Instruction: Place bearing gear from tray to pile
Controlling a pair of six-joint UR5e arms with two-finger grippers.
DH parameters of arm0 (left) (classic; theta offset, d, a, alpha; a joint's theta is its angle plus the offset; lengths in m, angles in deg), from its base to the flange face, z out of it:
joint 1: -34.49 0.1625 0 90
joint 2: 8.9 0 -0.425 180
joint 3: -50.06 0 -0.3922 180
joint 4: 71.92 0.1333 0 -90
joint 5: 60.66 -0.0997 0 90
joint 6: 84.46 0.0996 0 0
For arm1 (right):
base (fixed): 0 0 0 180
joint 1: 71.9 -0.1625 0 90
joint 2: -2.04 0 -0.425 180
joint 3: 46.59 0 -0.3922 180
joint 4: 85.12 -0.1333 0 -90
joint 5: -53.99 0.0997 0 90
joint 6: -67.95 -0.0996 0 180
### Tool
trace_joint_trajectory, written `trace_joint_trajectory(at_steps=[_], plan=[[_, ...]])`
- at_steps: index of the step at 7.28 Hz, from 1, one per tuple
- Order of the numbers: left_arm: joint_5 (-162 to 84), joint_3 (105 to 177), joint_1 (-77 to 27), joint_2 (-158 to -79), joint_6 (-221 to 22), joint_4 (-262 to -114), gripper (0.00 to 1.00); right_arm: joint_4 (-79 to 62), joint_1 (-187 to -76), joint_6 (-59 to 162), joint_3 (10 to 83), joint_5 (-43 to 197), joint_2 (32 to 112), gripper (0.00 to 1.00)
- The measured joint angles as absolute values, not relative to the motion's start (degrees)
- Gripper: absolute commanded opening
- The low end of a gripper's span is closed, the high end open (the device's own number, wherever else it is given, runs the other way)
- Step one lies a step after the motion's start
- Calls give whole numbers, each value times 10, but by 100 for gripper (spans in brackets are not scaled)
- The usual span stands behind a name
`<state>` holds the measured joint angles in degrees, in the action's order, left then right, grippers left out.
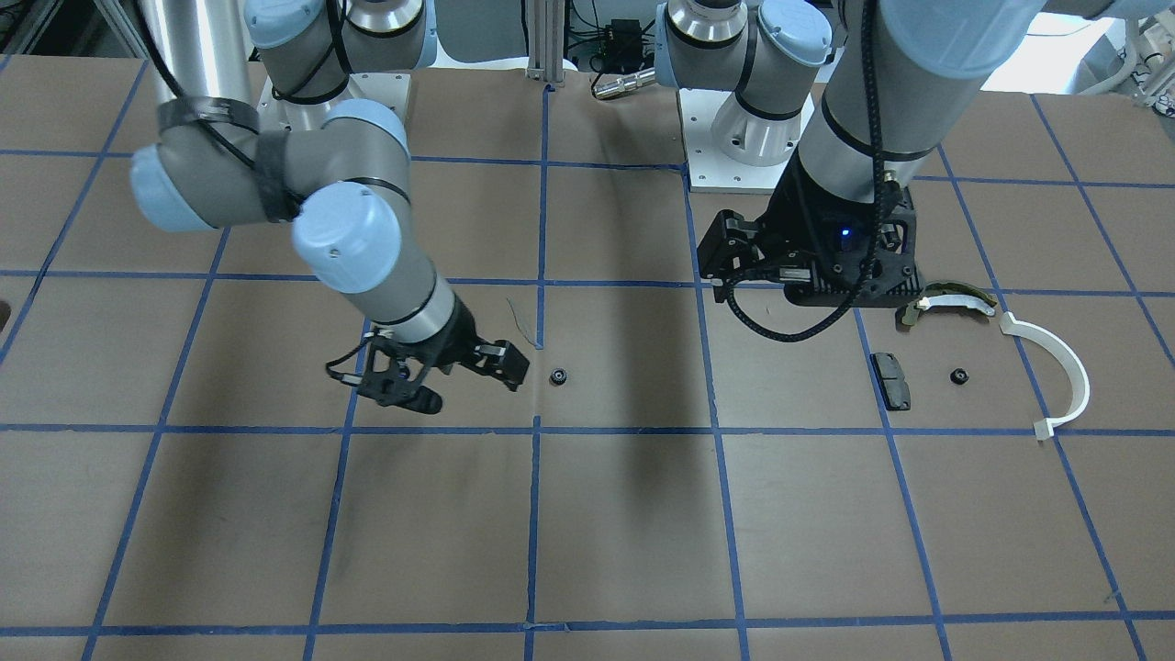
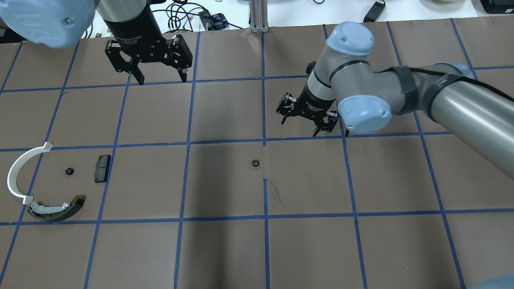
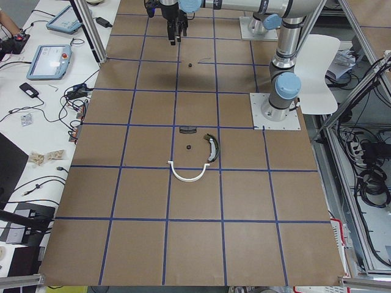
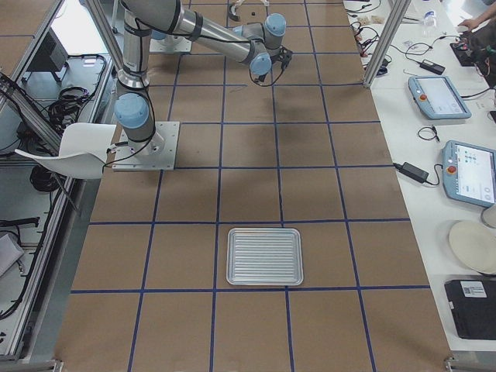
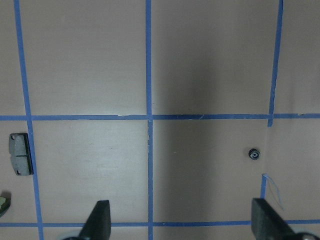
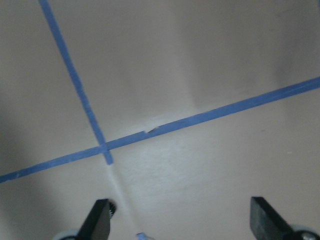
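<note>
so, biggest first: the ribbed metal tray (image 4: 264,256) sits far off toward the robot's right, and the pile (image 1: 890,381) lies at the left end: a white plastic arc (image 2: 11,176), an olive brake shoe (image 2: 70,208), a black pad (image 2: 102,168) and one small gear (image 2: 69,171) already among them. your bearing gear (image 2: 255,162) lies alone on the brown paper (image 2: 225,249) near the middle, well apart from both tray and pile. the left gripper (image 2: 162,80) and the right gripper (image 2: 300,126) both hang with jaws spread and nothing between them; the right one is the nearer. i'd judge the gear stiff, light and low-lying, apt to skid or roll, so pinch it across the toothed rim with fingertips close to the paper.
</note>
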<state>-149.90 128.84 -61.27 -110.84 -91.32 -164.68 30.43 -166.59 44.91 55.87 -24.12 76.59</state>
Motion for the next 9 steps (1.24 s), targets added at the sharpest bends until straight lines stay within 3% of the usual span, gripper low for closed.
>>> trace_joint_trajectory(at_steps=[2, 5, 9], plan=[[-1499, 1313, -680, -1158, -1002, -1584, 100, 181, -1595, 538, 538, -279, 827, 100], [-1501, 1414, -760, -1230, -1108, -1376, 100, 46, -1562, 582, 462, -329, 880, 100], [-1499, 1470, -779, -1274, -1101, -1324, 100, 20, -1590, 573, 441, -351, 896, 100]])
